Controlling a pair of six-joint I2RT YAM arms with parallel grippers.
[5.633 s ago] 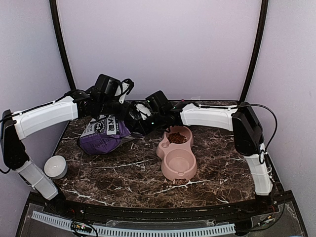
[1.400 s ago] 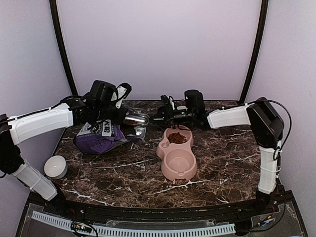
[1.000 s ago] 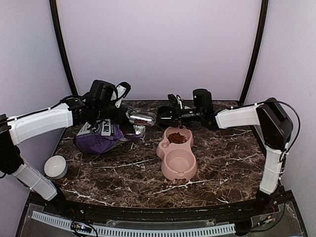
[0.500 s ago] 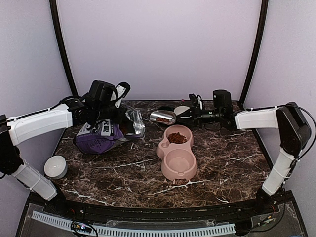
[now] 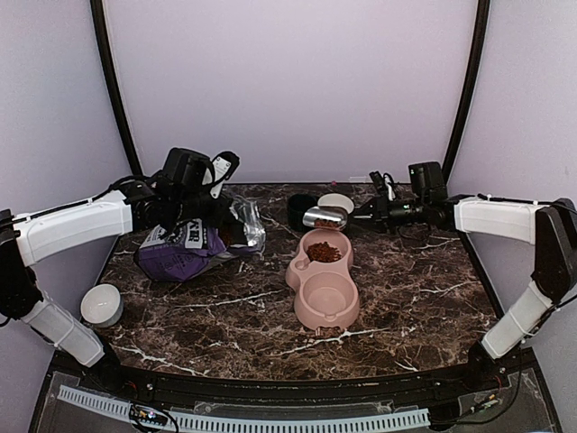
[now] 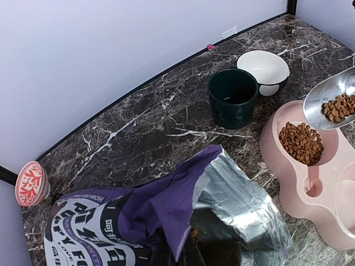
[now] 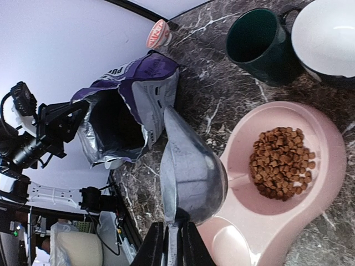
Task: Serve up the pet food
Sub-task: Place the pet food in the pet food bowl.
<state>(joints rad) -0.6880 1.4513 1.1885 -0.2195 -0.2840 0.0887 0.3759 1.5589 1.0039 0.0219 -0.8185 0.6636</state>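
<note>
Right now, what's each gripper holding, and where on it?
Right gripper: metal scoop, by the end of its handle, with kibble in it. Left gripper: purple food bag, by the edge of its open mouth.

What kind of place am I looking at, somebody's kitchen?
Probably not: it looks like a robot test booth. Plain lilac walls close in a marble-patterned table, a white left arm and right arm are mounted at its near edge, and the props are a pink double bowl and purple food bag.

A purple bag point(image 6: 105, 224) gapes near a metal scoop point(image 6: 320, 98), green cup point(image 6: 233, 104) and white bowl point(image 6: 263, 67).
</note>
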